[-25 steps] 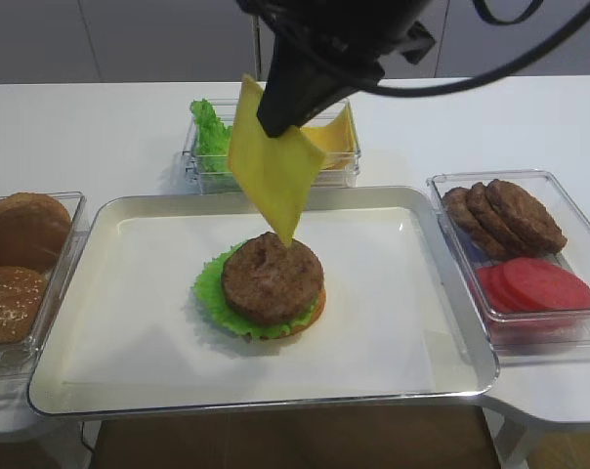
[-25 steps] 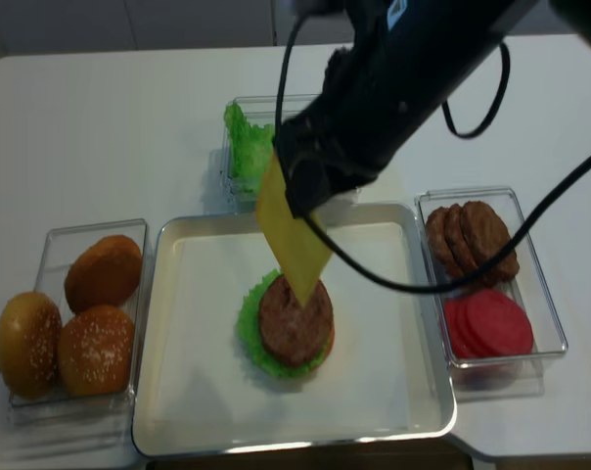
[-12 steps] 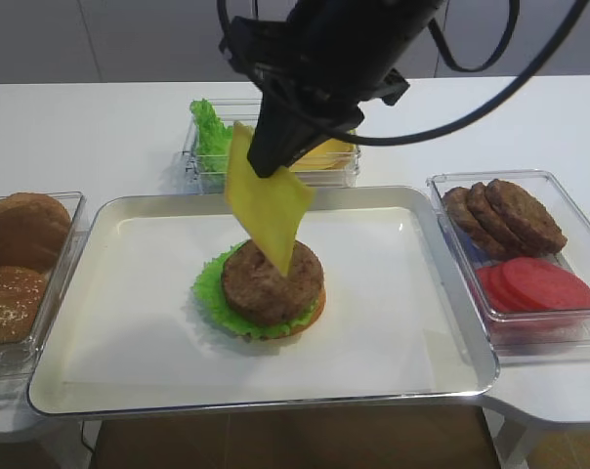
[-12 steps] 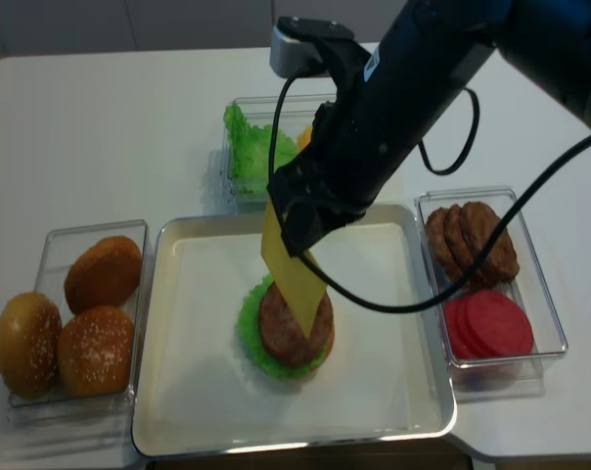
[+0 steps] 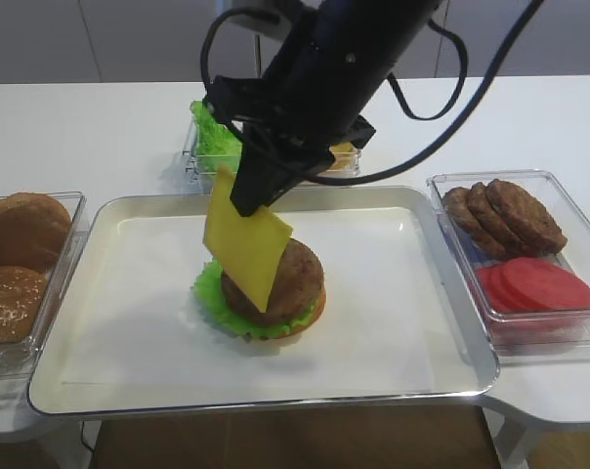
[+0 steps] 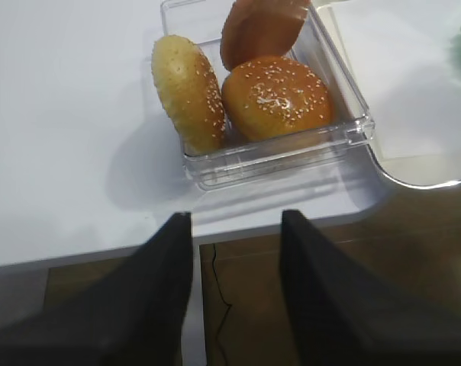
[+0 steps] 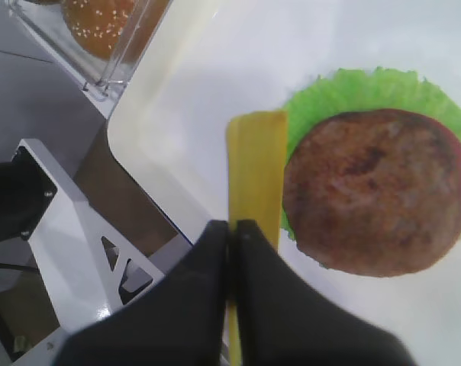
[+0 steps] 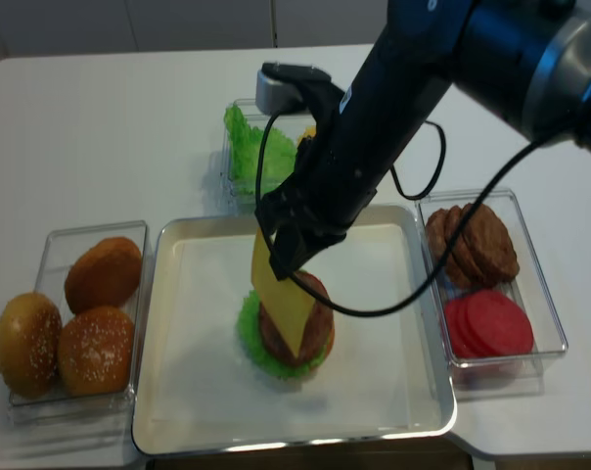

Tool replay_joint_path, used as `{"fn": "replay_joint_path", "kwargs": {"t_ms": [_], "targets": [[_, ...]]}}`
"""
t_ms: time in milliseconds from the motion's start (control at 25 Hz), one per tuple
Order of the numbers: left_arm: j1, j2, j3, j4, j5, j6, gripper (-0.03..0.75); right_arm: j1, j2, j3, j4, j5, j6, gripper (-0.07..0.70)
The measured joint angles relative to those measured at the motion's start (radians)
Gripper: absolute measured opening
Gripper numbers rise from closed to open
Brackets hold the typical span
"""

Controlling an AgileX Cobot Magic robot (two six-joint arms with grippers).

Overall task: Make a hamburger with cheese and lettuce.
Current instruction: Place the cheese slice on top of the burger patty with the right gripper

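Cheese (image 5: 244, 247) is the step in hand. Using the hamburger (image 5: 266, 288) as the landmark: it sits about mid-tray (image 5: 393, 362), bun base at the bottom, lettuce (image 5: 209, 289) frilling out mostly at the left and front, patty on top. So from what I can see, base, leaf and meat are done.

The right gripper (image 5: 248, 200) hangs just above the hamburger's left-rear side, jaws pinched tight on the top edge of the cheese. The slice dangles nearly vertical, its lower corner down in front of the patty's left half. In the wrist view (image 7: 232, 229) it shows edge-on, hanging just left of the patty over the lettuce fringe (image 7: 322, 91). I can't tell whether the corner is touching the meat or just above it.

The left gripper (image 6: 234, 229) is well off to the hamburger's left, by the bun box (image 6: 276, 156), fingers spread with nothing between them.

What's left, as I read it: get the slice laid flat and roughly centred on the patty, let go, then probably a top bun from that box. Since the cheese is floppy and hanging off to one side, I'd guess it needs dragging across toward the hamburger's right as it lowers, or it'll fold or slide off onto the tray. Extra patties and red slices sit in a box (image 5: 568, 244) right of the hamburger.
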Motion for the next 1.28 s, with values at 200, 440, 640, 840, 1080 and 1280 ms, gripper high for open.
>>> {"fn": "replay_joint_path", "kwargs": {"t_ms": [200,440,640,840,1080,1280], "targets": [[0.0,0.0,0.0,0.0,0.0,0.0,0.288,0.0,0.019,0.002,0.016,-0.003,-0.017,0.041],[0.0,0.0,0.0,0.0,0.0,0.0,0.288,0.0,0.044,0.002,0.024,-0.004,-0.023,0.041],[0.0,0.0,0.0,0.0,0.0,0.0,0.288,0.0,0.05,0.002,0.027,-0.008,-0.029,0.041],[0.0,0.0,0.0,0.0,0.0,0.0,0.288,0.0,0.05,0.002,0.029,-0.008,-0.031,0.041],[0.0,0.0,0.0,0.0,0.0,0.0,0.288,0.0,0.05,0.002,0.019,-0.008,-0.031,0.041],[0.0,0.0,0.0,0.0,0.0,0.0,0.288,0.0,0.05,0.002,0.005,-0.008,-0.031,0.041]]}}
